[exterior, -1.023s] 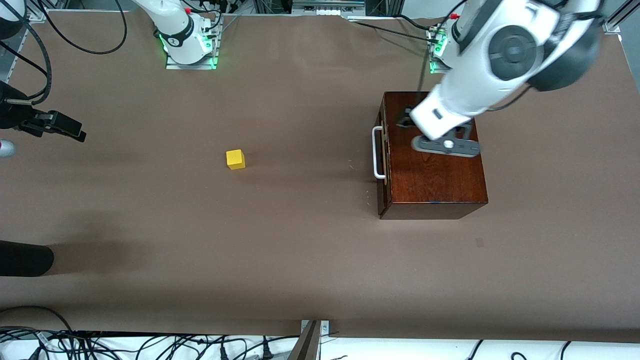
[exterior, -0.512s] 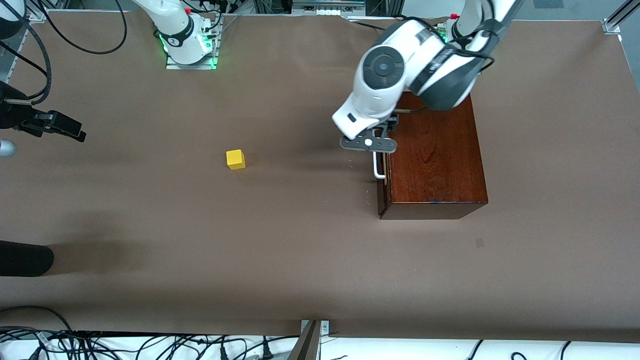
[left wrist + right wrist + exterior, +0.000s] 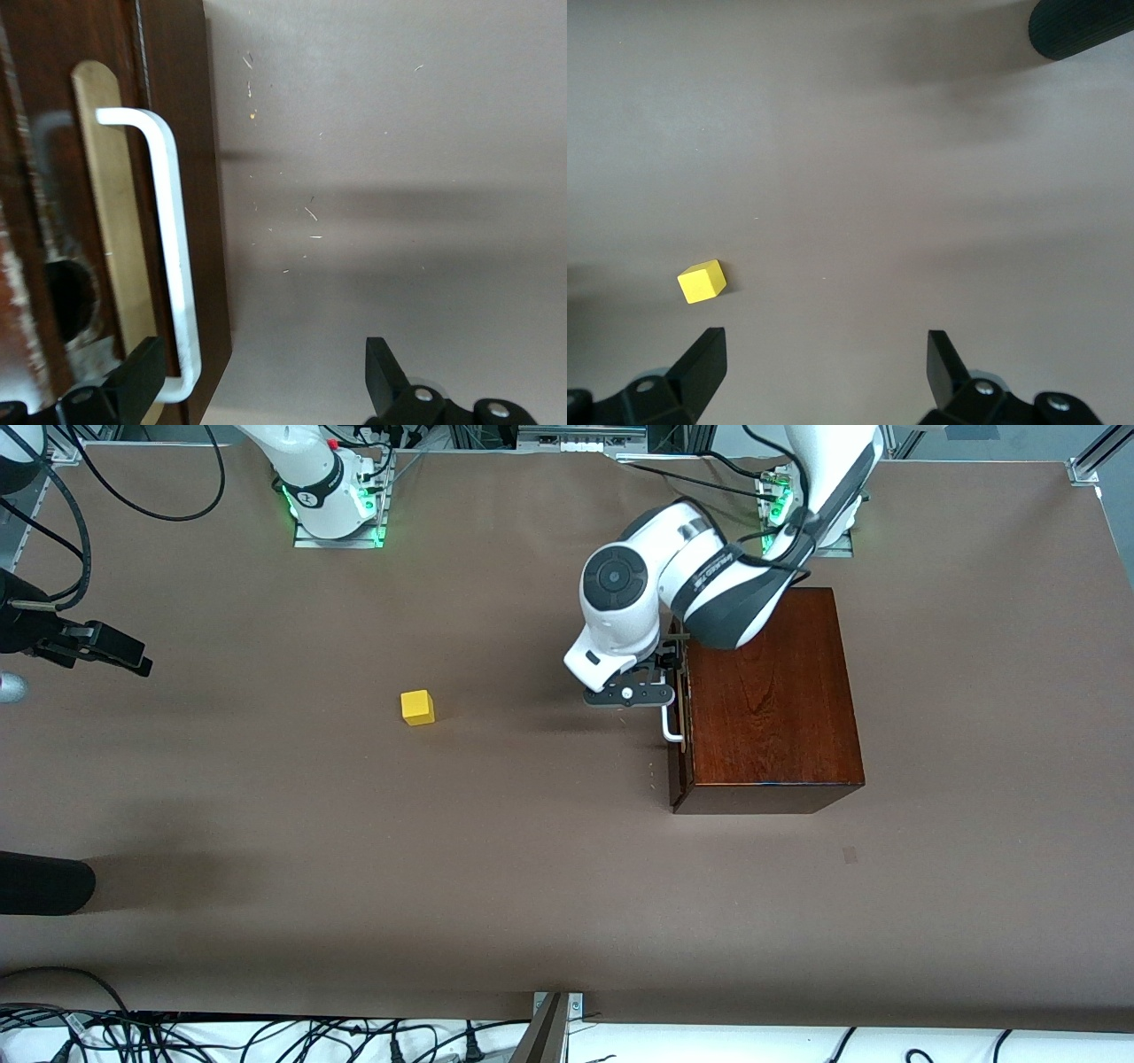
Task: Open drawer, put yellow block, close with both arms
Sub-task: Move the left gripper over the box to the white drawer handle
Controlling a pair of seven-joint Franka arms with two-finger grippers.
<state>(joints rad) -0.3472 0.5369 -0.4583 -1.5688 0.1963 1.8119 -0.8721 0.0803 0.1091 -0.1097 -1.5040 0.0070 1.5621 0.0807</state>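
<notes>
The drawer (image 3: 680,717) is shut in the dark-brown box (image 3: 771,700), its white bar handle (image 3: 671,724) facing the right arm's end of the table. My left gripper (image 3: 663,666) is low in front of the drawer and open. In the left wrist view (image 3: 266,381) the handle (image 3: 168,248) runs up from beside one finger (image 3: 142,376), inside the jaws; the other finger (image 3: 385,372) is over bare table. The yellow block (image 3: 417,708) lies alone mid-table, also in the right wrist view (image 3: 702,282). My right gripper (image 3: 106,651) waits open (image 3: 824,372) above the table's right-arm end.
A black cylinder-like object (image 3: 44,881) juts in at the right arm's end of the table, nearer the front camera; it also shows in the right wrist view (image 3: 1081,27). Brown tabletop (image 3: 532,824) lies bare between block and box.
My left arm has swung from above the box top out and down to the drawer front, ending with its gripper at the handle. The right arm and the block have not moved.
</notes>
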